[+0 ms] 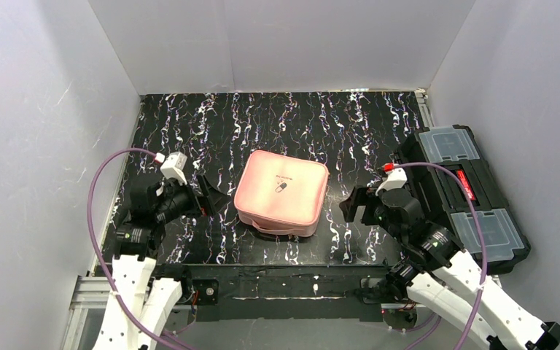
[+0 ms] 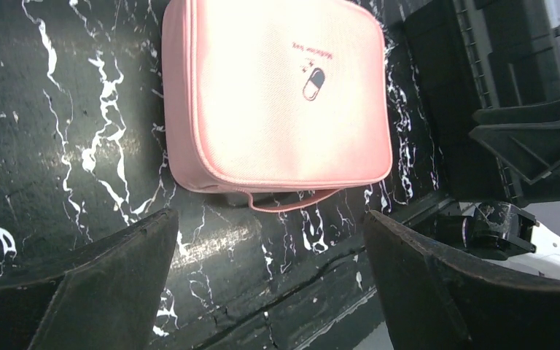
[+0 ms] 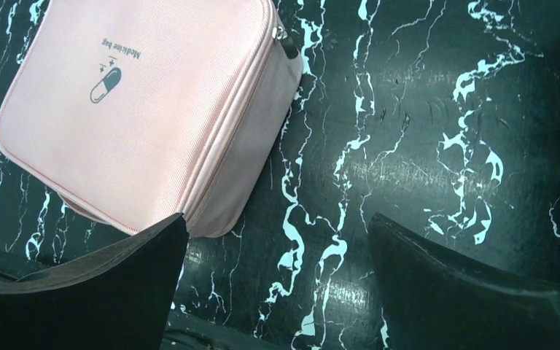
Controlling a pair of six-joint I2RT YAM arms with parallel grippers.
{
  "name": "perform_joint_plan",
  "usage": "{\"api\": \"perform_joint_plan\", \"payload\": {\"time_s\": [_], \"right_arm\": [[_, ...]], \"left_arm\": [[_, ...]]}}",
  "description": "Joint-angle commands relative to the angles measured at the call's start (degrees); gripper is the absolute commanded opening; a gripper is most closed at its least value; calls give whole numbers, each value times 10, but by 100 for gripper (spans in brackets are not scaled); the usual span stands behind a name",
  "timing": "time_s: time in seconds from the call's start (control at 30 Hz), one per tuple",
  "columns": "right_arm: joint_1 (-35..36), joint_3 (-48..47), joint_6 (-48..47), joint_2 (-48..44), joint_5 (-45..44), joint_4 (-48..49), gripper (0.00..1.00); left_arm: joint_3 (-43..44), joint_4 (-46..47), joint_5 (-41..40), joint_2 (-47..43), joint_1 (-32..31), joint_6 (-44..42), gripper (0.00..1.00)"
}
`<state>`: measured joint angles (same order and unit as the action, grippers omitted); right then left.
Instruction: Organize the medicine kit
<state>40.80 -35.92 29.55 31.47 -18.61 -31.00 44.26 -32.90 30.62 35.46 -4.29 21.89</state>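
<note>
A pink medicine kit [image 1: 282,192] lies flat in the middle of a black, white-veined tabletop [image 1: 262,124]. It is zipped shut, so its contents are hidden, and a small pill logo [image 1: 281,187] faces up on the lid. The left gripper [image 1: 211,195] hovers just left of the kit, jaws wide apart and empty. The right gripper [image 1: 351,204] hovers near its right side, also spread wide and holding nothing. A black toolbox [image 1: 514,244] with clear-lidded compartments sits at the right edge; its contents cannot be made out.
</note>
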Motion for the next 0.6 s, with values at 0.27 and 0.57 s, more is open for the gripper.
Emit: {"api": "perform_joint_plan", "payload": {"time_s": [0.27,0.57], "right_arm": [[2,56,42,-98,-2,5,99],[2,73,36,-128,-4,-1,99]], "left_arm": [[-18,1,-15,-102,-2,6,98],[-36,16,0,-115,-2,-6,98]]}}
